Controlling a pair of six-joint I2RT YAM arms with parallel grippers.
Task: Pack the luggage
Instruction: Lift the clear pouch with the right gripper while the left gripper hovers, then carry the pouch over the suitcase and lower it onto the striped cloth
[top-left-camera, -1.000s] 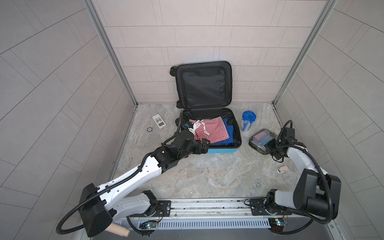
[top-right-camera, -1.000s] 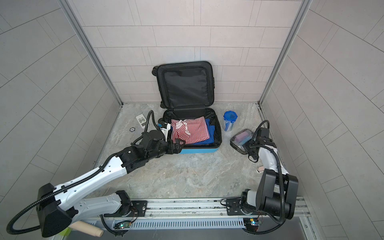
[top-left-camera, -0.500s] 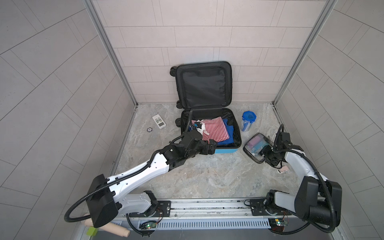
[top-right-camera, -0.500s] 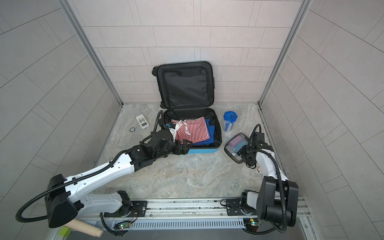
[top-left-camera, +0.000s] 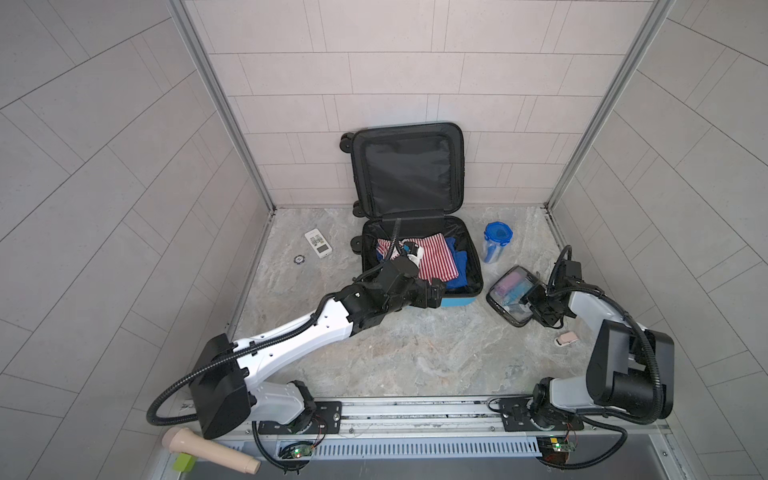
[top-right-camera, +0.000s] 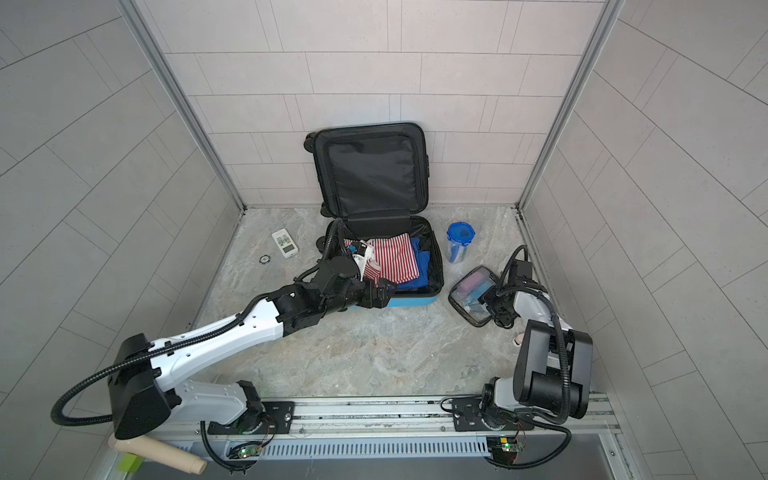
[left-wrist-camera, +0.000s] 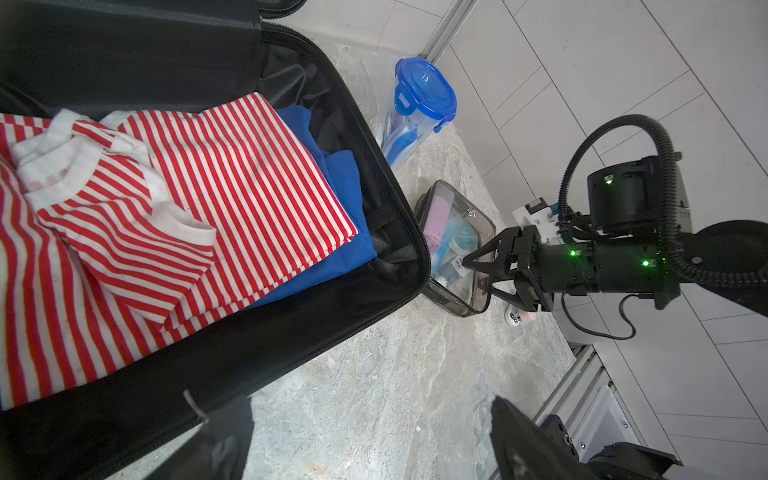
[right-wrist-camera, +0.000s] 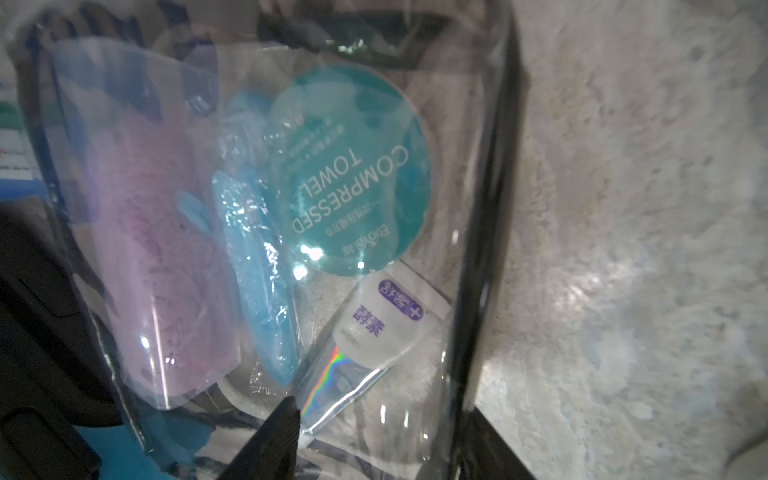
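Right gripper (left-wrist-camera: 478, 274), half-open, straddles the clear pouch (top-left-camera: 513, 291) beside the luggage (top-left-camera: 411, 174), likely seeking grip. Left gripper (top-left-camera: 434, 293) hovers wide-open, empty, at its front.

luggage (left-wrist-camera: 316, 328): cut off by the edge in the left wrist view.
left tool (left-wrist-camera: 345, 401): only two blurry tips show, by the luggage's near rim.
blue cloth (left-wrist-camera: 345, 183): mostly hidden under the striped shirt (left-wrist-camera: 232, 174) in the luggage.
round thing (top-left-camera: 299, 259): beside the remote, left of the luggage, too small to tell.
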